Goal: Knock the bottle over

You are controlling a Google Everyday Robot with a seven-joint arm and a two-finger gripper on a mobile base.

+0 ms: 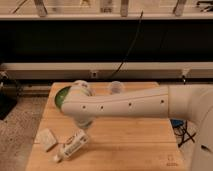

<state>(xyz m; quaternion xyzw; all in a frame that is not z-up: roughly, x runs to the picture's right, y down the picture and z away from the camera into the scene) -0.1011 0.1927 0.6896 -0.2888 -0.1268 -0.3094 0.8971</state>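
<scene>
My gripper (83, 121) hangs low over the wooden table (135, 145), hidden under my arm (125, 104). The bottle (73, 145) lies on its side just below and in front of it, cap toward the near-left edge.

Arm (130, 104) stretched leftward; pincer (84, 123) low, mostly hidden.

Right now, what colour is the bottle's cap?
White, on the bottle lying below the gripper; camera view.
</scene>
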